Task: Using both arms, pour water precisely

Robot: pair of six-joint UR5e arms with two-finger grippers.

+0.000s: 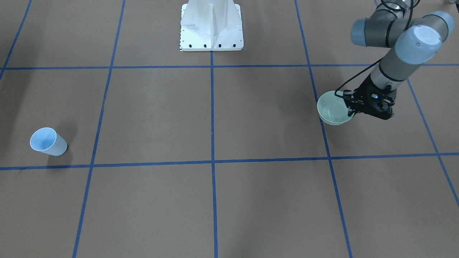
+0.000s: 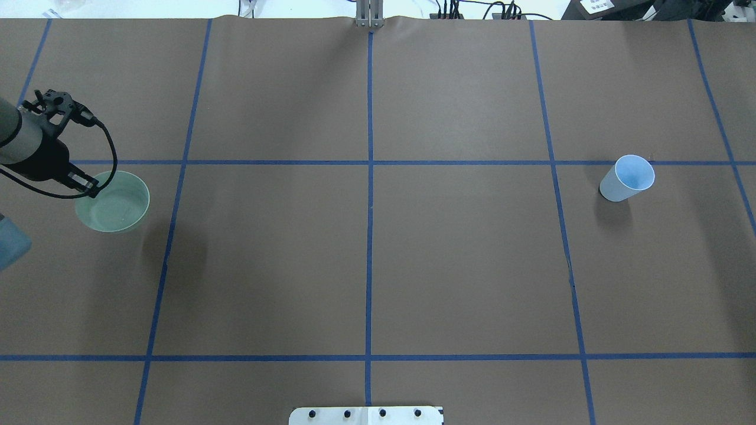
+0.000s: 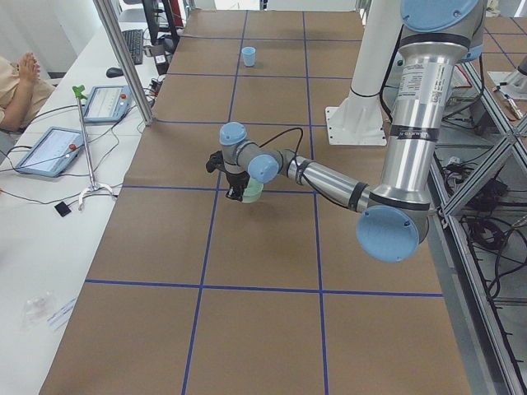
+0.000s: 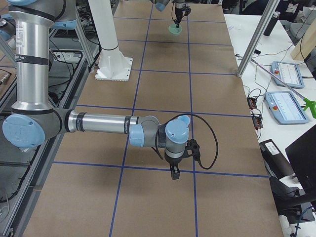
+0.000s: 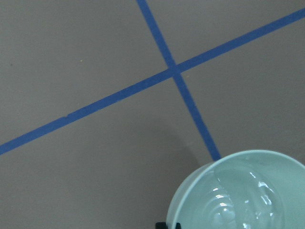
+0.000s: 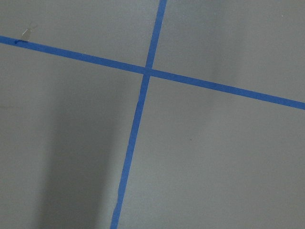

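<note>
A pale green bowl (image 1: pixel 333 111) (image 2: pixel 115 203) (image 5: pixel 248 191) holds rippling water. My left gripper (image 1: pixel 349 107) (image 2: pixel 91 188) is shut on its rim at the side nearest the arm. The bowl seems to hang slightly above the brown table, with its shadow beside it. A light-blue cup (image 1: pixel 48 141) (image 2: pixel 627 177) (image 3: pixel 249 56) stands alone at the table's opposite end. My right gripper (image 4: pixel 174 173) shows only in the exterior right view. It points down over a blue tape line, and I cannot tell if it is open or shut.
Blue tape lines (image 2: pixel 369 162) divide the brown table into squares. The white pedestal (image 1: pixel 211 27) stands at the robot's edge. Beyond the far edge is a desk with tablets (image 3: pixel 53 148), a metal post (image 3: pixel 123 62) and a seated person (image 3: pixel 16 82).
</note>
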